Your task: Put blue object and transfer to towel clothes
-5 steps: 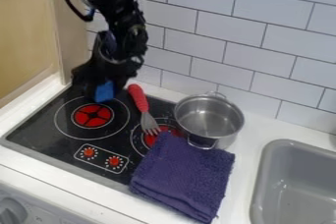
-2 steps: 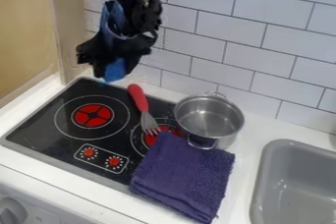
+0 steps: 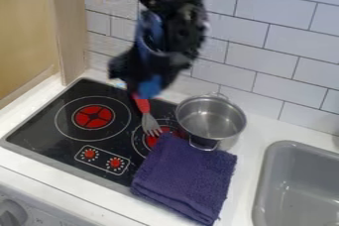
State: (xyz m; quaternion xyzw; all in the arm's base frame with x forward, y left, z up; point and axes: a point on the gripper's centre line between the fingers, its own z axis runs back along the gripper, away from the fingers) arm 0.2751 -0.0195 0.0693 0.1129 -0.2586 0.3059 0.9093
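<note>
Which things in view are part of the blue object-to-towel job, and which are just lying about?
Job:
- blue object, in the tool, above the stove's back edge
- purple towel, folded, partly over the stove

Just there:
- red-handled fork, on the stove
- metal pot, behind the towel
- grey sink, right side of view

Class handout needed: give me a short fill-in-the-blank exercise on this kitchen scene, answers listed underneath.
The gripper holds a ____ object.
The fork has a ____ handle.
The cooktop has ____ small red knobs.
Seen from the camera, the sink lies to the ____ of the folded towel.

Missing words: blue; red; two; right.
</note>
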